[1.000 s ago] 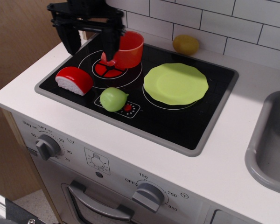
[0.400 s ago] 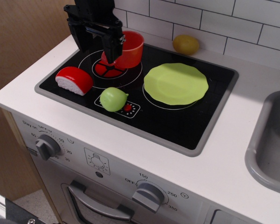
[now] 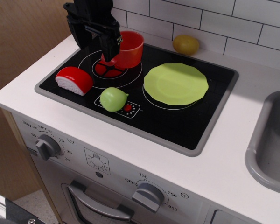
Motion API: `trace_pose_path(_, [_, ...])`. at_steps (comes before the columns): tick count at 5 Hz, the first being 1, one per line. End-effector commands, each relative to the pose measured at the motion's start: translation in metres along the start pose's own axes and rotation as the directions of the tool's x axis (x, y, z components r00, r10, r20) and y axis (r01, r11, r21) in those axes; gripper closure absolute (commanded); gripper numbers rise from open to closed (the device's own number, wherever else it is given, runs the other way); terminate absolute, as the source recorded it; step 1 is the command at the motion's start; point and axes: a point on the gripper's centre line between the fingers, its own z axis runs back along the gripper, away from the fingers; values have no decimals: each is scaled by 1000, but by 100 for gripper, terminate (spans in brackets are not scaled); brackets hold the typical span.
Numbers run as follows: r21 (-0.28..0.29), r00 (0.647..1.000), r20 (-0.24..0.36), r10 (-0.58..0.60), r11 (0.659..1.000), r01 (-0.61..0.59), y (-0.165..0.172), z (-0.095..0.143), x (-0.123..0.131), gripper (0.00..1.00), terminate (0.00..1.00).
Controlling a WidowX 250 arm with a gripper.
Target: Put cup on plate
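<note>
On the front panel, dial (image 3: 150,193) reads "OFF 150 250 350"; gripper (image 3: 97,44) jaws apart beside cup (image 3: 129,49).

Left knob (image 3: 47,147) dial at bench front edge: 10, 20, 30 legible. Oven knob (image 3: 149,196) dial: OFF, 150, 250, 350. "Stay on" also readable by the left knob.

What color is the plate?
Lime green; the plate shows clearly in the only camera view.
</note>
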Motion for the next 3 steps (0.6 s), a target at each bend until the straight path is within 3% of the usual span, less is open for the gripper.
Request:
trace_pose_path(1, [36,997,61,-39,999,37,-8,-4,11,0,0])
trace_pose_path(2, [21,998,54,-45,999,44,-9,-5,12,100,0])
trace_pose_path(3, [48,998,61,-16,999,14,-10,-3,13,100,0])
